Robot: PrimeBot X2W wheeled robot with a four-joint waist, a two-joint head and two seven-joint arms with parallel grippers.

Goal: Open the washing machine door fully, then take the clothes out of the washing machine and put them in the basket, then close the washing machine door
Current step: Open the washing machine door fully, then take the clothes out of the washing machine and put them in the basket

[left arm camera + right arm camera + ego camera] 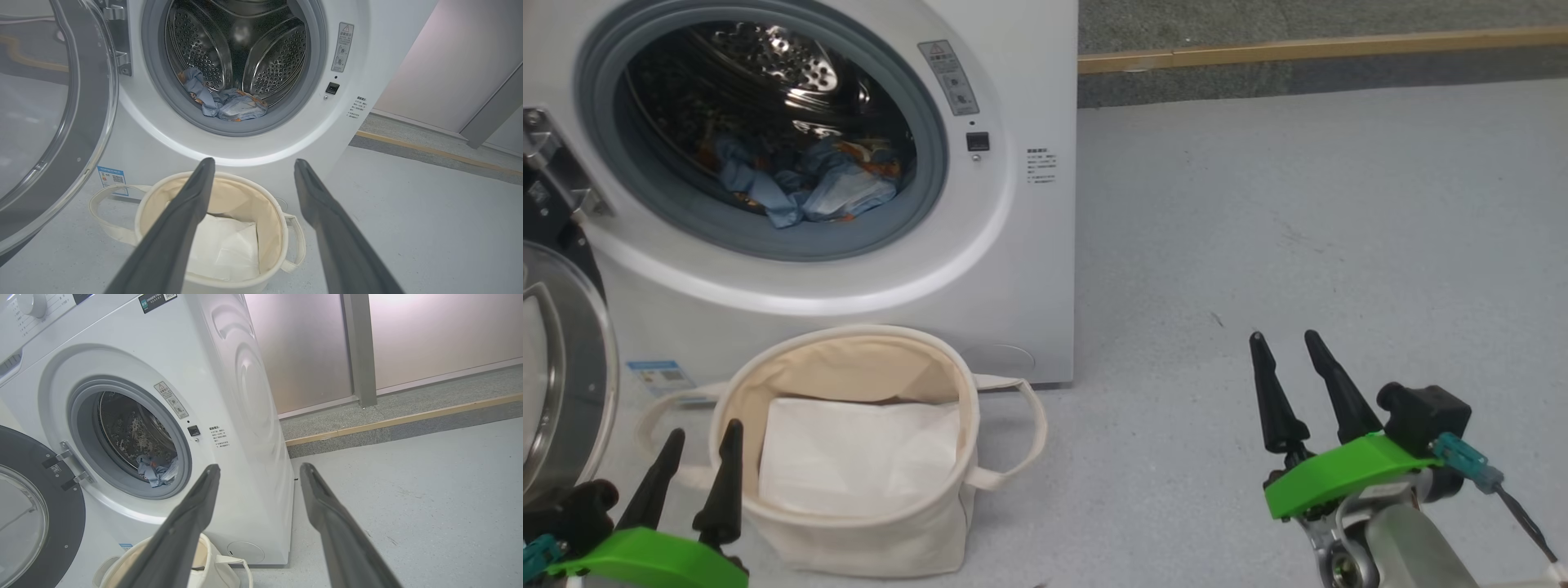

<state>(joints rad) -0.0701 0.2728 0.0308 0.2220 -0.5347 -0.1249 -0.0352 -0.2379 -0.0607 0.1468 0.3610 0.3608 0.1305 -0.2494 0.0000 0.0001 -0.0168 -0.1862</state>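
The white washing machine (1013, 269) stands at the left, its round door (560, 367) swung open to the left. Light blue clothes (809, 184) with orange prints lie at the bottom of the steel drum; the left wrist view shows the clothes (229, 104) too, and so does the right wrist view (157, 473). The cream basket (915, 523) sits on the floor before the machine. My left gripper (701, 437) is open and empty, low beside the basket's left side. Open and empty as well, my right gripper (1286, 343) hovers over bare floor to the right.
A plain white sheet (858, 457) lies inside the basket. A wooden strip (1323, 47) runs along the back of the grey floor (1298, 229). Pale wall panels (429, 335) rise behind it.
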